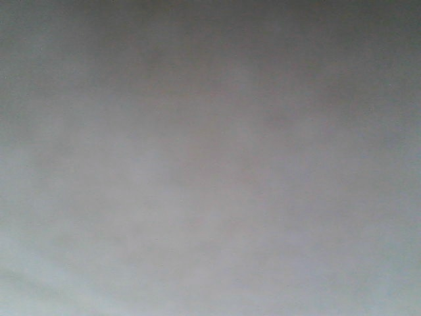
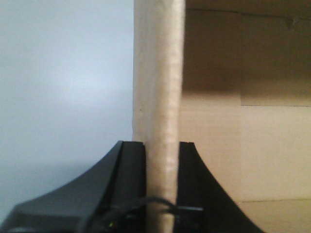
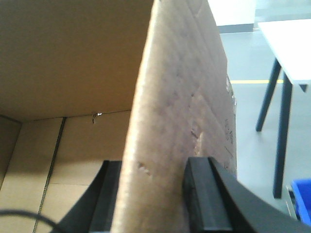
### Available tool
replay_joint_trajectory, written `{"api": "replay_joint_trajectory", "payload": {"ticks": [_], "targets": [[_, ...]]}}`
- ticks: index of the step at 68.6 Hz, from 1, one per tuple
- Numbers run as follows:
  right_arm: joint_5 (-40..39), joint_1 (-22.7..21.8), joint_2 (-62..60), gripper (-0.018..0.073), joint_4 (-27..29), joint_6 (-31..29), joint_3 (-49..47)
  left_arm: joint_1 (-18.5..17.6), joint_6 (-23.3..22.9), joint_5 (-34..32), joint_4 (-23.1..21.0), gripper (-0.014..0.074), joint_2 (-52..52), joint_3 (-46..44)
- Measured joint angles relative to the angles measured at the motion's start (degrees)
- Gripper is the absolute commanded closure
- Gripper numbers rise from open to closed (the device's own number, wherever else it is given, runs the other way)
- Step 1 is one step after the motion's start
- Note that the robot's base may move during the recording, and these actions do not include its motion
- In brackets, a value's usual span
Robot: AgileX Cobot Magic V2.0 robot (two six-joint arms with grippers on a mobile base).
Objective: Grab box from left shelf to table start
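Outside the big brown cardboard box (image 3: pixel 180 97), past its right wall, stands a white table (image 3: pixel 291 43) on thin dark legs (image 3: pixel 282 136). It is well apart from the box. Under it is a grey floor with a yellow line (image 3: pixel 248 81). A corner of a blue plastic bin (image 3: pixel 302 199) sits low down beside the box, near the table legs. Past the box's left wall there is only a plain pale blue-white surface (image 2: pixel 63 97). The front camera shows just a soft grey blur, and I cannot tell what is in front of it. Nothing stands between the fingers and the box. The left gripper (image 2: pixel 162 145) has its two black fingers (image 2: pixel 131 165) pressed on one upright wall of the box. One finger is on the outside of that wall. The other is on the inside, where the brown box floor and back wall show. The gap is narrow, only as wide as the cardboard. A thin black cable (image 2: pixel 146 201) crosses low in front of that wall. The right gripper (image 3: pixel 153 165) does the same on another wall, with its black fingers (image 3: pixel 204 194) tight on both faces. That wall leans a little, and its outer face has small dents. So the box is gripped by both grippers at its walls. I cannot tell what it rests on.
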Motion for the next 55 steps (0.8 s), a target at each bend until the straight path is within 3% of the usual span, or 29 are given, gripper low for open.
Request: {"api": "replay_joint_trajectory", "payload": {"ticks": [55], "targets": [[0.0,0.0,0.0,0.0501,0.0,0.0,0.0,0.0,0.0,0.0,0.0,0.0689,-0.1,0.0]]}}
